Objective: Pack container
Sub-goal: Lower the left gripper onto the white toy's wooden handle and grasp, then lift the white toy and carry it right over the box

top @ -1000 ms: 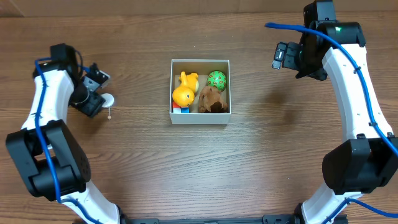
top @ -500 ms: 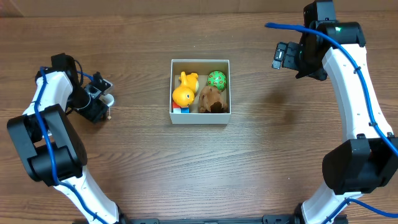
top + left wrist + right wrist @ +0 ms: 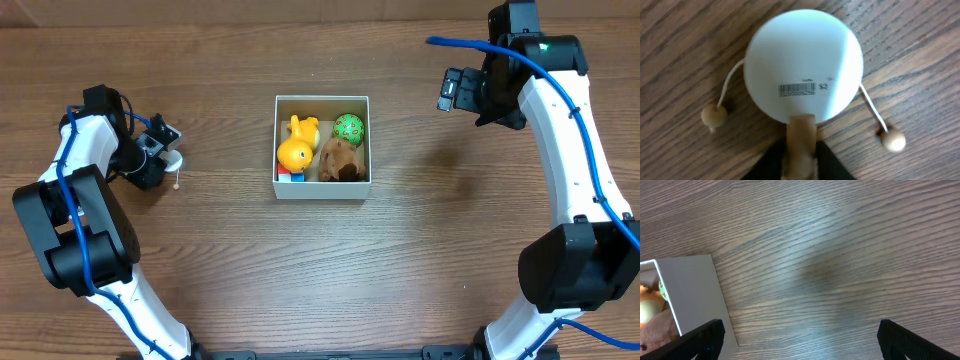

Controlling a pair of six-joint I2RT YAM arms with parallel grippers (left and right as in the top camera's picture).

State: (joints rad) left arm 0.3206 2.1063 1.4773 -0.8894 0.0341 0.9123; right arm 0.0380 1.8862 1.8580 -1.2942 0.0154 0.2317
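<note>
at far left, our left gripper (image 3: pixel 801 162) pinches the wooden handle (image 3: pixel 801 132) of 1 round white drum (image 3: pixel 805 62) with 2 stringed beads (image 3: pixel 714 115). centrally sits 1 square, thin-walled white container (image 3: pixel 322 193) holding 1 glossy yellow toy (image 3: pixel 295 152), 1 green dotted ball (image 3: pixel 349 127), 1 brown plush (image 3: pixel 340 160). rightward, our right gripper (image 3: pixel 800 340) stands spread wide.

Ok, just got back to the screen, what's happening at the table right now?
The left end effector is clamped on the wooden handle of a white rattle drum lying on the table, left of the container. The container already holds a yellow duck, green ball and brown plush. The right end effector hangs open to its right, empty.
</note>
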